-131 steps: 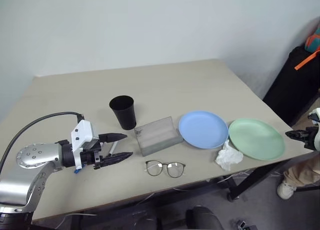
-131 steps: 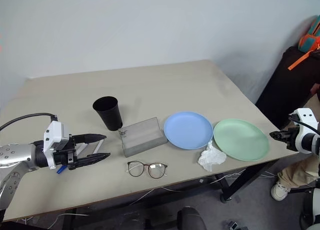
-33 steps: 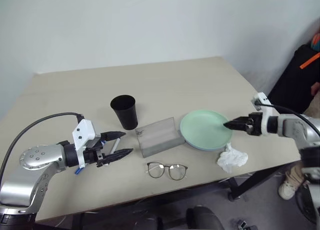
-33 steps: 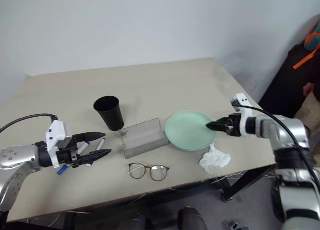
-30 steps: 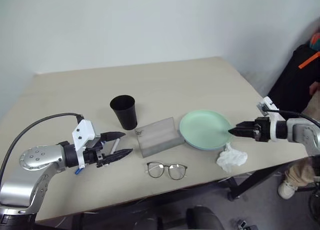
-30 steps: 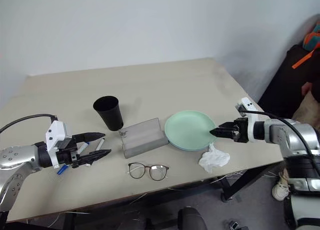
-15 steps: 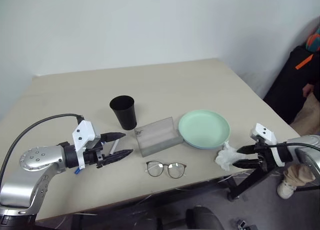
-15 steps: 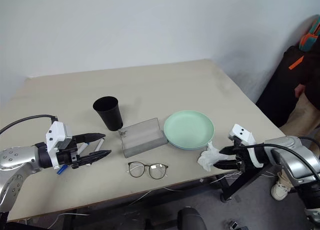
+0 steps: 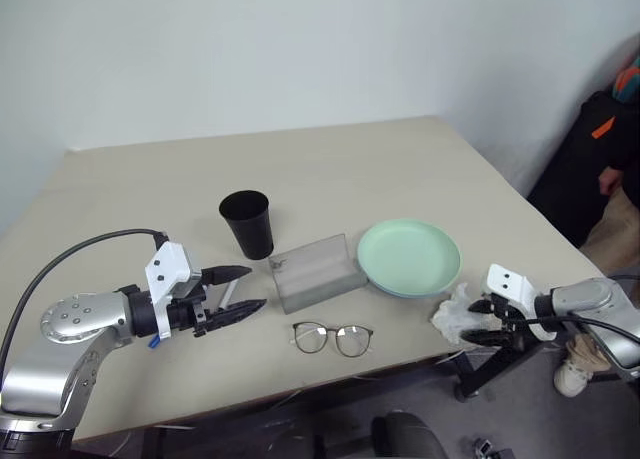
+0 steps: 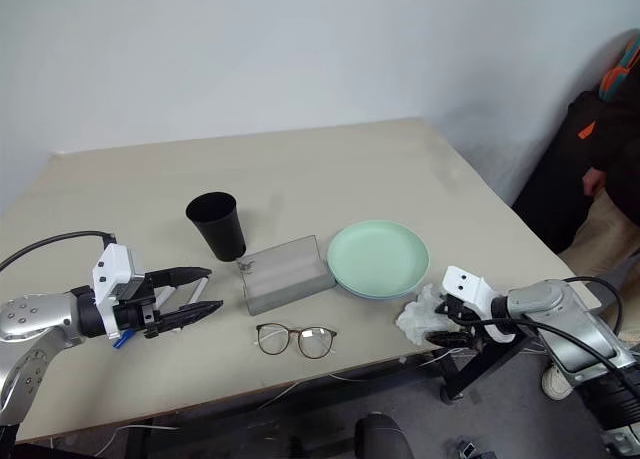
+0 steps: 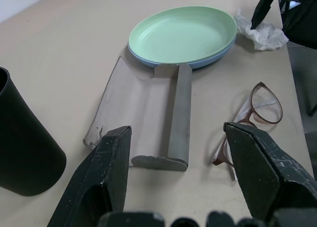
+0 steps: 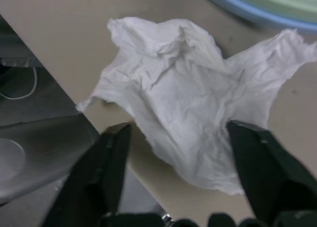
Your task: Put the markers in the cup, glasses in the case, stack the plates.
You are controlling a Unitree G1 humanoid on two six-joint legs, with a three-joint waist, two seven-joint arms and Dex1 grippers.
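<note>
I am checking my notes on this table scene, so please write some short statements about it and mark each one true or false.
1. The mint green plate lies on top of the light blue plate. True.
2. The glasses are inside the case. False: they lie on the table in front of the open case.
3. The right gripper has its open fingers at the crumpled tissue. True.
4. The cup lies on its side. False: it stands upright.
5. The left gripper is shut on a marker. False: its fingers are open, and the marker lies on the table below them.
</note>
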